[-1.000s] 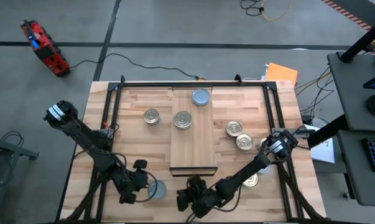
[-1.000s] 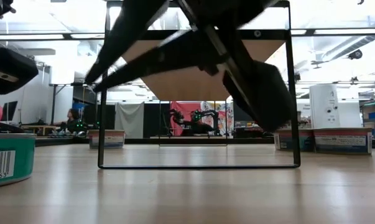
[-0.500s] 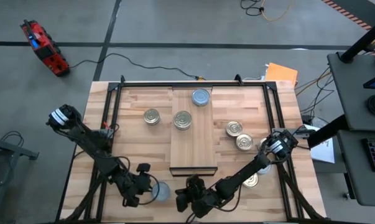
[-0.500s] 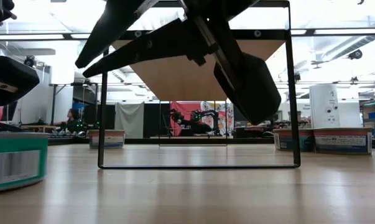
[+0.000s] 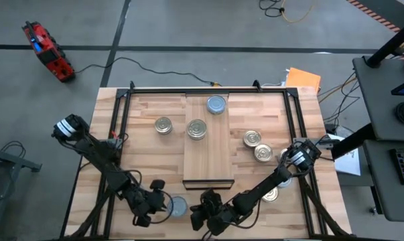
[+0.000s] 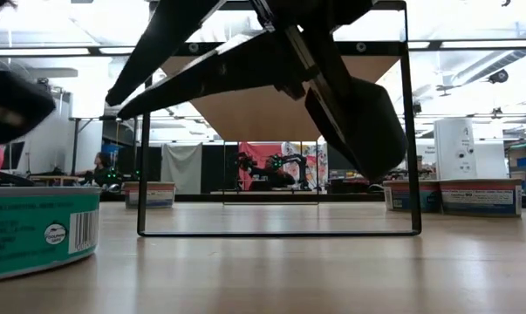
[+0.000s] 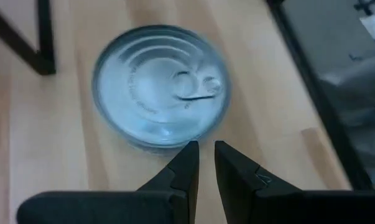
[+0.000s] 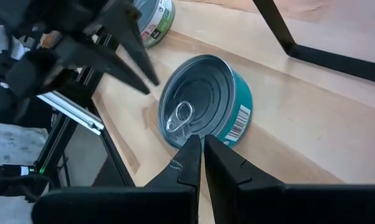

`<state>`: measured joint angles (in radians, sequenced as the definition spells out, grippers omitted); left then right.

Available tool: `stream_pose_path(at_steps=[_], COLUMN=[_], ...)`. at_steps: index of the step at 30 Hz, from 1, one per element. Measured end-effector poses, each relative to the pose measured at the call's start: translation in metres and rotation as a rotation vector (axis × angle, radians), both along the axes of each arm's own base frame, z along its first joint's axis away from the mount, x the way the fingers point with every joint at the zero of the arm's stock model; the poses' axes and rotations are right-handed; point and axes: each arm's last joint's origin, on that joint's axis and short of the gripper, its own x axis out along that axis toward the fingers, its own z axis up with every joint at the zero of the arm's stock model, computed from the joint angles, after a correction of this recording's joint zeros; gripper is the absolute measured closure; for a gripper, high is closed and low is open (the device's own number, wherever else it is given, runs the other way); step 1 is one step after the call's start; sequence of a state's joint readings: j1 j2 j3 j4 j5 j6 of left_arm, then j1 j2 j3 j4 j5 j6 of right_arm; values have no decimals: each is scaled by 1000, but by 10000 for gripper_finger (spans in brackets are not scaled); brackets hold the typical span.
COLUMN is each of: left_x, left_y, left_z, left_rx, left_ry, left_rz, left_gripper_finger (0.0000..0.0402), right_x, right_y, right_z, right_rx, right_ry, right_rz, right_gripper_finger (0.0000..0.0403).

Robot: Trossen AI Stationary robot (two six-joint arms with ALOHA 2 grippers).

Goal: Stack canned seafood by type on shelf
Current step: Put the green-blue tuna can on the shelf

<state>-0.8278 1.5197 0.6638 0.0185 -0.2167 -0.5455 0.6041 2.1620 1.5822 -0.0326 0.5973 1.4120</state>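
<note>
Nearest the table's front edge, the left gripper (image 5: 156, 203) sits low beside a blue-topped tin (image 5: 177, 207), its fingers drawn nearly together and holding nothing; in its wrist view the tips rest just short of the tin's rim. Close by, the right gripper (image 5: 200, 217) hangs near the same tin with its fingers pressed together, also empty. From here the likely trouble is a nudge: with narrowed fingers this close, any forward move could push the teal-sided tin along the wood or off the near edge rather than grasp it. Both arms crowding one tin also risks them knocking each other.

Farther back, the shelf (image 5: 208, 166) runs up the middle of the table, carrying a gold-topped tin (image 5: 197, 128) and, beyond it, a blue-topped one (image 5: 216, 104). Another gold tin (image 5: 163, 125) stands left of the shelf; at least three more (image 5: 252, 138) (image 5: 262, 152) lie to its right.
</note>
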Motion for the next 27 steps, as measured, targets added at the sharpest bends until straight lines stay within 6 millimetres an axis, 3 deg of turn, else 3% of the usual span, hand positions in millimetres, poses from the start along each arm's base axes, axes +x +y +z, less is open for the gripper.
stream_pose_path(at_steps=[3,7,17,27], left_x=[1,1,6,6], left_y=[-1,0,-1,-4], left_z=[14,16,2,-12], left_rx=[9,48,110,110], left_ry=[-41,-72,-94,-67], left_rz=[-42,-75,-43,-24], left_gripper_finger=[365,365,365,365], right_x=[-1,-1,-4,-2], right_y=[0,0,6,8], right_z=[-1,-1,0,3], right_rx=[0,1,-48,14], right_ry=[11,11,9,-36], right_rz=[-4,-2,47,26], right_gripper_finger=[390,390,390,390])
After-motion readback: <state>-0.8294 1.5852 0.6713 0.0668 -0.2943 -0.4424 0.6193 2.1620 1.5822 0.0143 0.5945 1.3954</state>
